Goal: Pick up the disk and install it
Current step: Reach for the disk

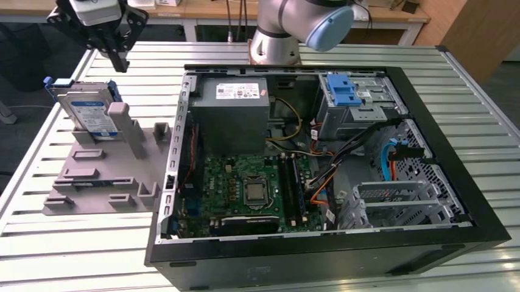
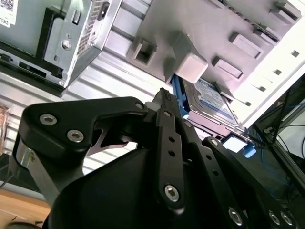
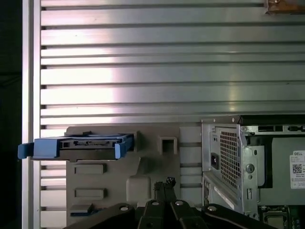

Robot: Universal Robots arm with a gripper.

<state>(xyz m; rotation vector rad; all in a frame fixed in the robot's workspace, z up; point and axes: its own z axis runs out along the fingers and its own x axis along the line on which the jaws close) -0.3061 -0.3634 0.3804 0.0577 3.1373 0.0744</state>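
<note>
Since the jaws stand pressed together with nothing between them, the gripper [image 1: 120, 61] is empty, and it hangs in the air above and a little beyond the disk [image 1: 87, 114], apart from it. The first wrist view shows the closed fingertips [image 3: 165, 183] over the grey fixture [image 1: 97, 182], with the disk's upper edge near them but not under them.

The disk stands on edge in that fixture, its white-and-blue label turned toward the exterior view, its blue carrier [image 1: 50, 85] wrapping the rim, and a grey post [image 1: 119, 118] just in front of its face. It has not been lifted, and nothing of the install shows as done.

It looks like a stiff, dense metal slab, probably weighty for its bulk and not likely to flex in a grip. Its flat faces seem smooth, so a light pinch could slip. The plastic carrier is likely springier than the body and a poorer place to squeeze. A knock could harm it, so it wants gentle handling. The best hold is probably across the two broad faces at the free upper edge, clear of the post.

The open computer case [image 1: 455, 182] lies to the exterior view's right on the slatted table [image 1: 406, 55], with a blue latch [image 1: 345, 91] at its drive bay
</note>
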